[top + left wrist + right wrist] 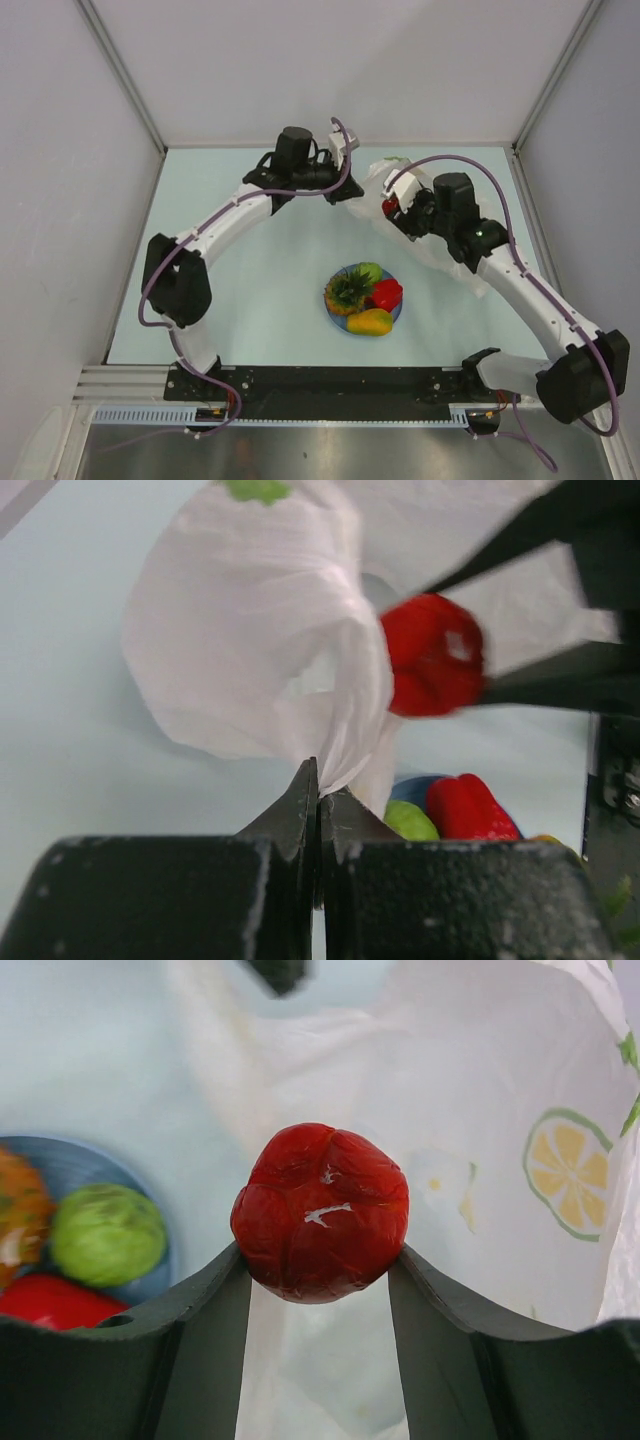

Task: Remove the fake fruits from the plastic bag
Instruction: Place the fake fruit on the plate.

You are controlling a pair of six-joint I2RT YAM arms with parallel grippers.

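1. The right end effector is half closed on a round red fruit, one finger on each flank.
2. The fruit sits between its tips, at the mouth of the plastic bag. Can't tell if it's fully clear.
3. The left end effector is pinched tight on a bag fold, with film bunched at its tips.
4. The fruit looks like light, hard, glossy plastic and is likely slippery, so grip it across the widest girth.
5. The bag is thin and limp. Pinch it at the rim and expect drag.
6. A blue plate holding other fruits lies left of the right end effector.
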